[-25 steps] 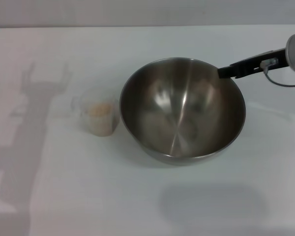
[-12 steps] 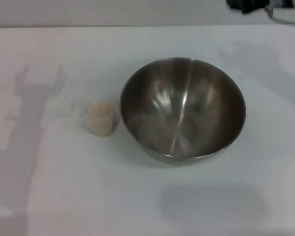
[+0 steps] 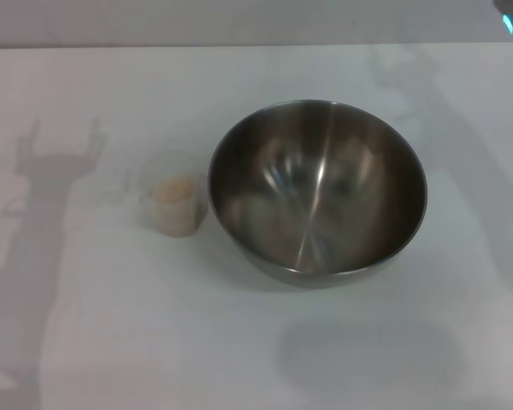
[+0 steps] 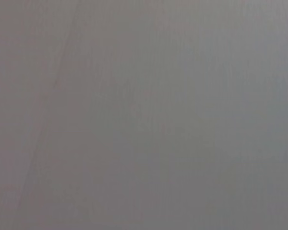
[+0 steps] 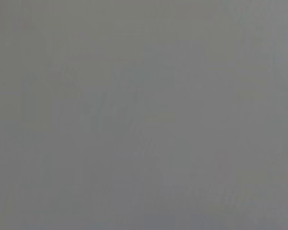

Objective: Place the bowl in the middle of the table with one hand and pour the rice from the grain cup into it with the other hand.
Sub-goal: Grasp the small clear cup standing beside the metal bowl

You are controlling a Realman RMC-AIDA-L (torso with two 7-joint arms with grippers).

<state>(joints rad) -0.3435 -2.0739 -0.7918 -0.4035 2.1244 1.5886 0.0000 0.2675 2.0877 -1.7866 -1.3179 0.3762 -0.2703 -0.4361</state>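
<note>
head view down on table (image 3: 85,342), wrist views blank

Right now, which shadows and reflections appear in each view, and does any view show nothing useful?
Head view: an arm-shaped shadow falls on the table left of the grain cup, a fainter one at far right; the bowl shows bright streaks of glare inside. Both wrist views: flat grey, nothing recognisable.

Bowl (image 3: 317,192) steel-grey — rice (image 3: 174,191) pale beige — table (image 3: 239,342) white.
</note>
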